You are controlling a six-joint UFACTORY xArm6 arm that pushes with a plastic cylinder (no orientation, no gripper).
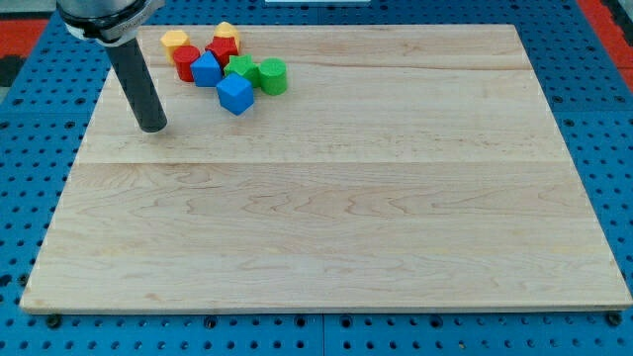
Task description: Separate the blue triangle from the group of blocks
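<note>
The blue triangle [206, 69] sits in a tight cluster of blocks near the view's top left. A red cylinder [185, 61] touches its left, a red block [223, 48] lies above it, a green block [238, 69] is to its right. A blue cube [235, 94] lies just below and right of it. A green cylinder [272, 75] is at the cluster's right. Two yellow blocks [175, 41] [226, 32] sit at the top. My tip [152, 127] rests on the board, left of and below the cluster, apart from all blocks.
The wooden board [326, 198] lies on a blue perforated table [30, 148]. The arm's dark rod [136, 79] rises from the tip toward the view's top left corner.
</note>
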